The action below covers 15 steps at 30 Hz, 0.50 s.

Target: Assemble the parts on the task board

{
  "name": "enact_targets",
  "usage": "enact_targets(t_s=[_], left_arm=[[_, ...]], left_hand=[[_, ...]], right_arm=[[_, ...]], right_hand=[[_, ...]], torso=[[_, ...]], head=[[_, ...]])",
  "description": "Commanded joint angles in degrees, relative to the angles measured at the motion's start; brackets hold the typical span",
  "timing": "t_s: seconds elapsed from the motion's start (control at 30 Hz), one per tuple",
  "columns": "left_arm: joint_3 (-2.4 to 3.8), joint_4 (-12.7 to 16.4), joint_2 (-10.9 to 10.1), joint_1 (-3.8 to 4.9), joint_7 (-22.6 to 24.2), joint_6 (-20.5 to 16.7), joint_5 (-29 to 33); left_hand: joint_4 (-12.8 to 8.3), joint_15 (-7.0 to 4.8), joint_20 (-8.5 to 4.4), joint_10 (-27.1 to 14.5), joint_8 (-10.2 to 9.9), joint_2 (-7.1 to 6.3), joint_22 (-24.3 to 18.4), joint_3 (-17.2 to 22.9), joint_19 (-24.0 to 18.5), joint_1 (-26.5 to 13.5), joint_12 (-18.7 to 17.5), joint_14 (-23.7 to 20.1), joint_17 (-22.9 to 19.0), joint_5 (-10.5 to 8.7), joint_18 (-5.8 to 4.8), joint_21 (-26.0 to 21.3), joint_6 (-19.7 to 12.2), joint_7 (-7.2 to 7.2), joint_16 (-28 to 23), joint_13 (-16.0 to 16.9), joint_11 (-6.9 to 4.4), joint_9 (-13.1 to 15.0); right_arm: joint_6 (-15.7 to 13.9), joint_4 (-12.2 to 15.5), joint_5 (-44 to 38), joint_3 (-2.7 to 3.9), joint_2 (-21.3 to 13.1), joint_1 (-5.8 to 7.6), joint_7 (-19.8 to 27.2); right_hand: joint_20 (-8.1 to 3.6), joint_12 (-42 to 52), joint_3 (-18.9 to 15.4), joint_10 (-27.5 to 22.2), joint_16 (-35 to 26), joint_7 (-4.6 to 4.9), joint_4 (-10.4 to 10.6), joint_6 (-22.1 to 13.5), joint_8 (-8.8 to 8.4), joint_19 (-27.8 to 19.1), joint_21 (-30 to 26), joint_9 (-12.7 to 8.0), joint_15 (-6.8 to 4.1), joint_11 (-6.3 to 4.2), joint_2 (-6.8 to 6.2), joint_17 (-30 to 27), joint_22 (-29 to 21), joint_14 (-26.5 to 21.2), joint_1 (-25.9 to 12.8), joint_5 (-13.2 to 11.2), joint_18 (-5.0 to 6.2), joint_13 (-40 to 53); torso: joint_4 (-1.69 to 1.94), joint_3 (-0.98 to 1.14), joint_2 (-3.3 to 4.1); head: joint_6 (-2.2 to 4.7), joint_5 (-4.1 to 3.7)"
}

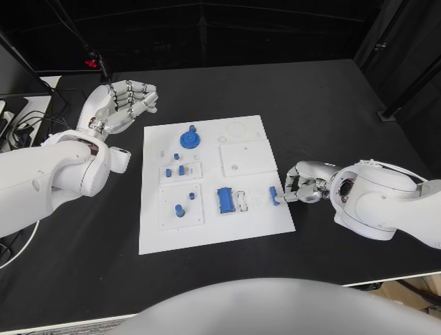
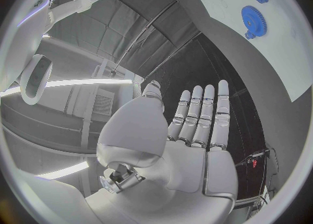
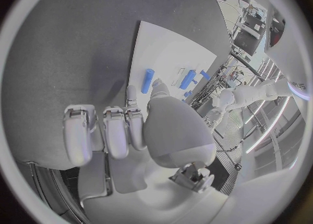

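One blue part (image 1: 274, 195) at board's (image 1: 250, 132) right edge, long axis near-far; right hand (image 1: 303, 187) touching it, grip unclear.

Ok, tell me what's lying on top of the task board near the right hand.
On the task board by the right hand lies a slim blue part at the board's edge, the fingers close beside it. Nearby lies a wider blue block. Whether the fingers touch the part is unclear.

The right robot hand (image 1: 303, 187) lies in plain sight in the head view, but its fingers' contact with the blue part (image 1: 274, 195) at the task board (image 1: 249, 230) edge cannot be told. The small blue pieces (image 1: 181, 169) are too small to identify.
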Motion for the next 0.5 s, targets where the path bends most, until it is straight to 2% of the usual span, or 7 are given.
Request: enact_targets(t_s=[0.03, 0.1, 0.3, 0.5], left_arm=[[0.05, 0.0, 0.0, 0.05, 0.3, 0.3, 0.2], [0.05, 0.0, 0.0, 0.03, 0.3, 0.3, 0.2], [0.05, 0.1, 0.0, -0.06, 0.3, 0.4, 0.2], [0.05, 0.1, -0.1, -0.08, 0.3, 0.2, 0.2]], left_hand=[[-0.1, -0.05, 0.04, 0.0, 0.4, -0.18, -0.1, -0.1, 0.2, 0.5, 0.3, 0.3, -0.1, 0.21, 0.59, 0.4, 0.4, 3.59, 0.3, -0.1, -0.47, -0.1], [-0.1, -0.05, 0.04, 0.0, 0.4, -0.18, -0.1, -0.1, 0.2, 0.5, 0.3, 0.3, -0.1, 0.21, 0.59, 0.4, 0.4, 3.59, 0.3, -0.1, -0.47, -0.1], [-0.1, -0.06, 0.03, 0.1, 0.4, -0.15, -0.1, -0.1, 0.3, 0.6, 0.4, 0.3, -0.1, 0.29, 0.59, 0.4, 0.4, 3.58, 0.3, -0.1, -0.47, 0.0], [-0.1, -0.06, 0.03, 0.1, 0.4, -0.15, -0.1, -0.1, 0.3, 0.6, 0.4, 0.3, -0.1, 0.29, 0.59, 0.4, 0.4, 3.58, 0.3, -0.1, -0.47, 0.0]], right_arm=[[2.8, -0.2, -1.9, 0.0, 0.6, -0.07, -2.3], [2.6, -0.5, -2.0, 0.0, 1.2, -0.12, -2.1], [2.6, -0.9, -2.2, 0.01, 2.2, -0.17, -2.0], [2.5, -1.4, -2.2, 0.01, 2.7, -0.18, -1.9]], right_hand=[[0.37, 0.2, -0.3, 6.0, 0.1, -0.05, 0.0, 0.5, -0.17, 6.2, 0.2, -0.1, 0.19, 0.4, 0.12, 15.1, 15.1, 6.0, -0.5, -0.3, -0.42, 15.1], [0.37, 0.2, -0.3, 6.0, 0.1, -0.06, 0.0, 0.5, -0.19, 6.2, 0.2, -0.1, 0.19, 0.4, 0.17, 15.1, 15.1, 6.0, -0.6, -0.4, -0.42, 15.1], [0.36, 0.2, -0.3, 6.0, 0.1, -0.06, 0.0, 0.6, -0.2, 6.2, 0.2, -0.2, 0.19, 0.4, 0.25, 15.1, 15.1, 6.0, -0.7, -0.4, -0.42, 15.1], [0.36, 0.2, -0.3, 6.0, 0.1, -0.06, 0.0, 0.6, -0.23, 6.2, 0.2, -0.3, 0.18, 0.4, 0.3, 15.1, 15.1, 6.0, -0.8, -0.5, -0.42, 15.1]], torso=[[-0.12, -0.03, -0.01], [-0.16, -0.03, -0.02], [0.13, 0.07, 0.01], [-0.06, -0.03, 0.05]], head=[[-0.01, 0.16], [-0.01, 0.18], [-0.01, 0.14], [-0.01, 0.52]])
